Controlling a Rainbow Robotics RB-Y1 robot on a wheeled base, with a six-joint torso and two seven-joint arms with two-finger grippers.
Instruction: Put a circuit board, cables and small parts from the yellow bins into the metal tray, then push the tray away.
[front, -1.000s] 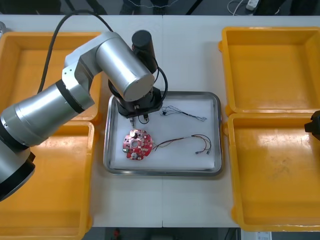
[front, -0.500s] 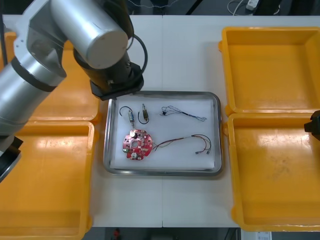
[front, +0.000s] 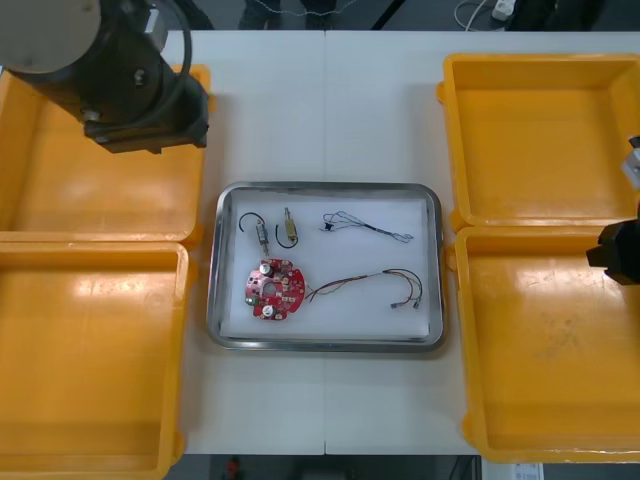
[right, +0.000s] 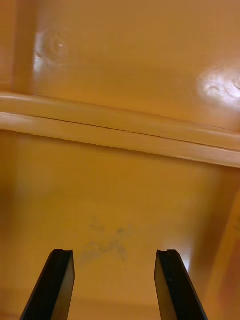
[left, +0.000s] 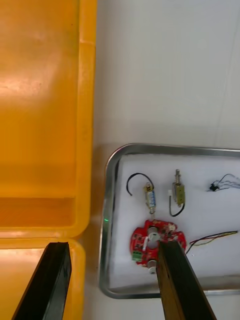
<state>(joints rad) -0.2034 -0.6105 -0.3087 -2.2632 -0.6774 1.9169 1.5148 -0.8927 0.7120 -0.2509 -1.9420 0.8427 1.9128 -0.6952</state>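
The metal tray (front: 325, 186), white inside, holds a round red circuit board (front: 274, 289), two small metal parts (front: 260, 233) (front: 288, 228), a thin black cable (front: 365, 227) and a red and yellow cable (front: 375, 284). My left arm (front: 120, 70) hangs high over the far left yellow bin (front: 60, 200). Its left gripper (left: 112, 285) is open and holds nothing. Far below its fingers lie the tray's rim (left: 107, 210), the board (left: 157, 239) and both parts (left: 148, 194). My right gripper (right: 115, 287) stands open over the bare floor of a right bin (right: 120, 210).
Two yellow bins stand on each side of the tray: far left, near left (front: 90, 360), far right (front: 540, 140) and near right (front: 550, 350). The right arm's dark end (front: 615, 255) shows at the right edge. Bare table (front: 325, 110) lies beyond the tray.
My left arm has risen and drawn back from the tray's far left corner to over the far left bin. Two small metal parts now lie in the tray where it was.
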